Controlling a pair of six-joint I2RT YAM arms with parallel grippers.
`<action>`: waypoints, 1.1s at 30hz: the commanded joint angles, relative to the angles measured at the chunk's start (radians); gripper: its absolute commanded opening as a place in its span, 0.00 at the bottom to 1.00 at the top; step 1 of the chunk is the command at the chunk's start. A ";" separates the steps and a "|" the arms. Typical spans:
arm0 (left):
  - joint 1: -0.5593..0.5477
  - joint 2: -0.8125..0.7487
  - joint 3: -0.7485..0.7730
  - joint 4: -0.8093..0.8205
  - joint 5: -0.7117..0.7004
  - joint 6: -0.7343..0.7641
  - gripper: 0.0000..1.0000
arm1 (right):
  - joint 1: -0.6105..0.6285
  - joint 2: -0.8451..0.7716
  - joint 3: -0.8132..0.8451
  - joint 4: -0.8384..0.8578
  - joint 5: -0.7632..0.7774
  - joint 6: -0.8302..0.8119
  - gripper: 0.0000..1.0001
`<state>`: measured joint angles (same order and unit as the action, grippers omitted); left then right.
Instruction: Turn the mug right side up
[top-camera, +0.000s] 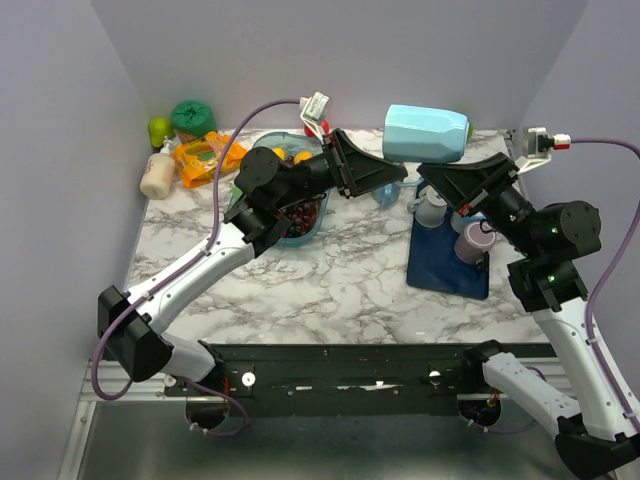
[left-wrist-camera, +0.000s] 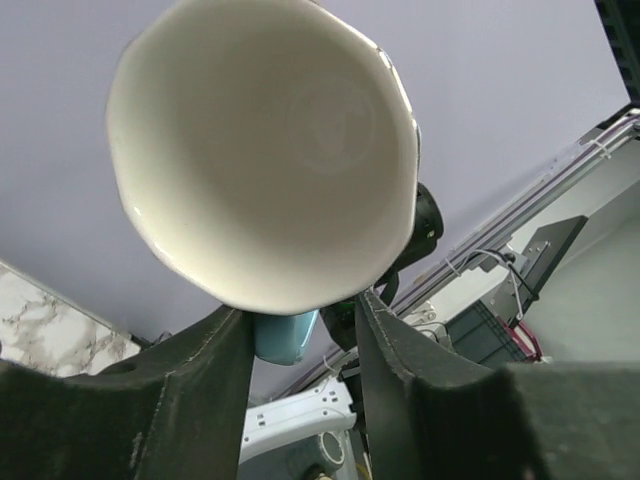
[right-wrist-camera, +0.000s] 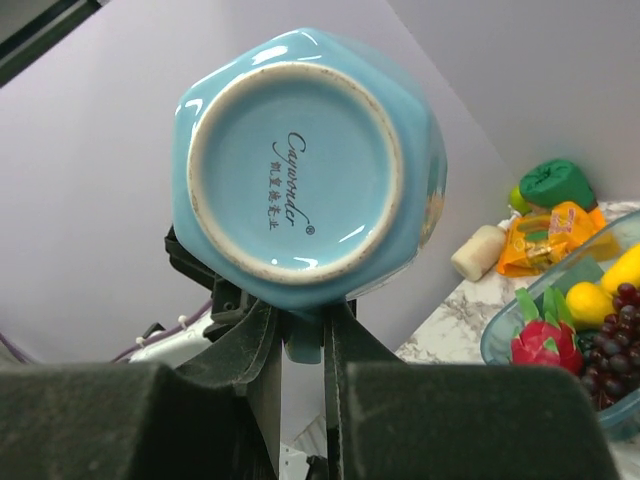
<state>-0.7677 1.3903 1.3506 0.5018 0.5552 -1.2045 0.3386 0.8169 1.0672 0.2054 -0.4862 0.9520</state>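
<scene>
A light blue mug (top-camera: 387, 193) with a white inside is held in the air on its side, between my two grippers above the table's far middle. In the left wrist view its open mouth (left-wrist-camera: 265, 150) faces the camera. In the right wrist view its base (right-wrist-camera: 300, 165) faces the camera. My right gripper (right-wrist-camera: 303, 312) is shut on the mug's handle (right-wrist-camera: 303, 340); it also shows in the top view (top-camera: 427, 183). My left gripper (left-wrist-camera: 300, 312) is open, its fingers (left-wrist-camera: 215, 350) standing apart on either side of the handle (left-wrist-camera: 285, 335) under the rim; it also shows in the top view (top-camera: 398, 178).
A dark blue mat (top-camera: 440, 265) at the right holds a grey mug (top-camera: 432, 210) and a mauve mug (top-camera: 473, 241). A bowl of fruit (top-camera: 312, 228) lies under the left arm. Bottles and packets (top-camera: 185, 150) fill the back left corner.
</scene>
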 joint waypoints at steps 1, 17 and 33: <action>-0.004 0.019 0.054 0.079 0.020 -0.053 0.45 | 0.010 -0.030 -0.003 0.149 -0.025 0.033 0.01; -0.036 0.076 0.130 0.095 -0.023 -0.058 0.40 | 0.059 -0.051 -0.085 0.129 0.001 -0.045 0.01; -0.036 0.036 0.130 -0.041 -0.066 0.126 0.00 | 0.062 -0.070 -0.092 -0.096 0.113 -0.111 0.27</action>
<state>-0.7895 1.4857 1.4418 0.5289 0.5594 -1.2072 0.3809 0.7383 0.9752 0.2558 -0.3676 0.9180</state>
